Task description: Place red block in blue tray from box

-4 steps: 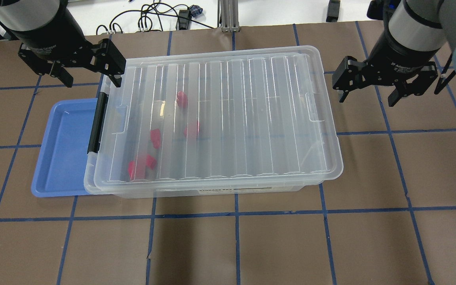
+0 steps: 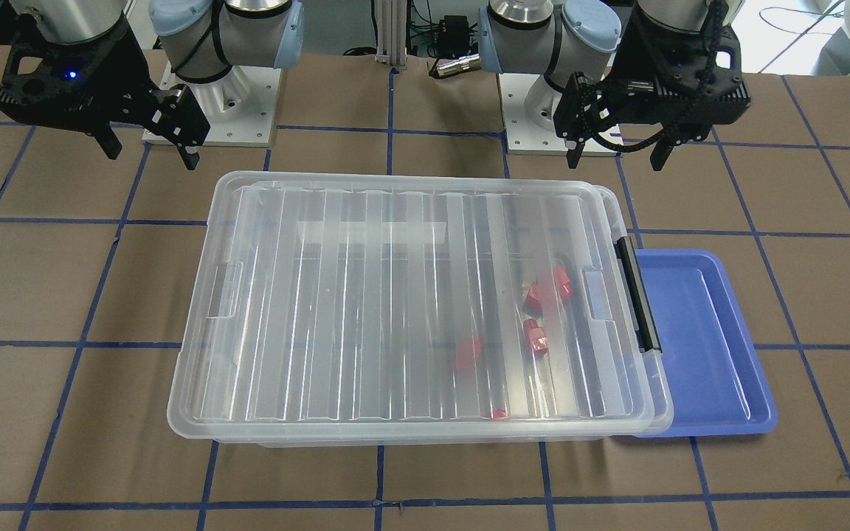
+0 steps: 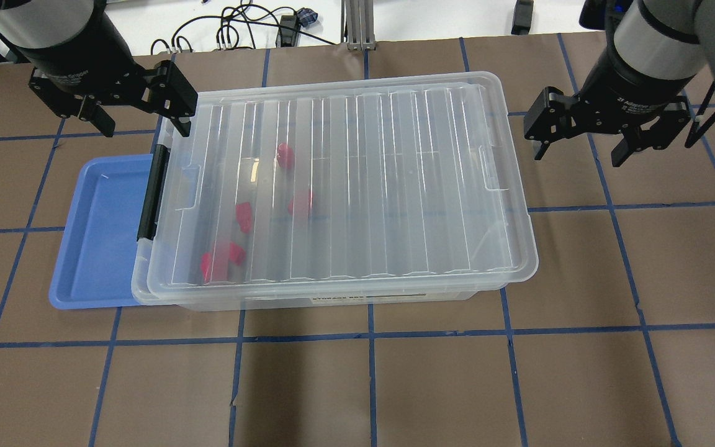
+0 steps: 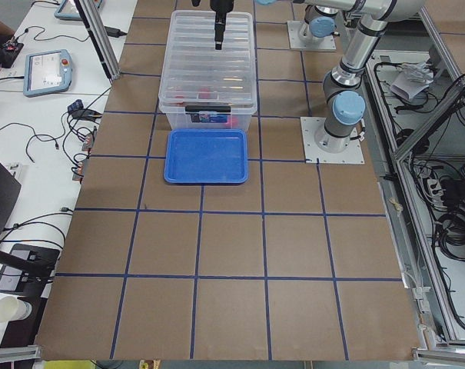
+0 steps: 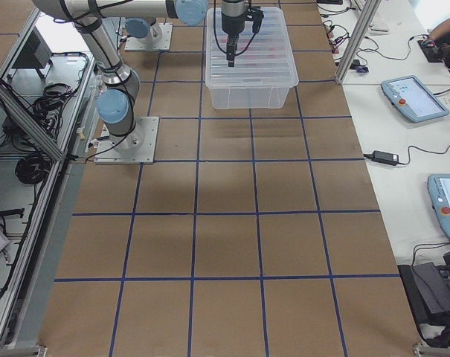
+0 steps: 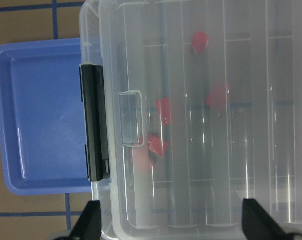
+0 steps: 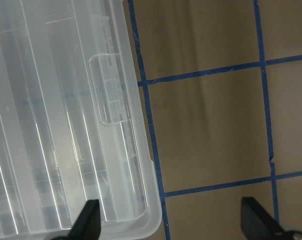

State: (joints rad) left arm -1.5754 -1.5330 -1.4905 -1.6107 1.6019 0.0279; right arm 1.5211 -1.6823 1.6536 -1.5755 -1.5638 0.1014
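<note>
The box (image 3: pixel 364 186) is a clear bin with its ribbed lid on and a black latch bar (image 3: pixel 151 192) on its left end. Several red blocks lie inside near that end, among them one (image 3: pixel 285 155) at the back and one (image 3: pixel 221 259) at the front. The blue tray (image 3: pixel 100 236) lies flat against the latch end, partly under the box rim, with nothing in it. My left gripper (image 3: pixel 145 129) is open above the box's back left corner; the left wrist view (image 6: pixel 171 222) shows the latch below it. My right gripper (image 3: pixel 578 154) is open beyond the box's right end.
Brown table with blue tape grid. Cables (image 3: pixel 233 28) lie beyond the back edge. The two arm bases (image 2: pixel 211 110) stand in front of the box. A side table with tablets (image 5: pixel 410 97) runs along the back edge.
My right gripper has shifted slightly to the right. The left gripper, box, tray and blocks have not moved.
</note>
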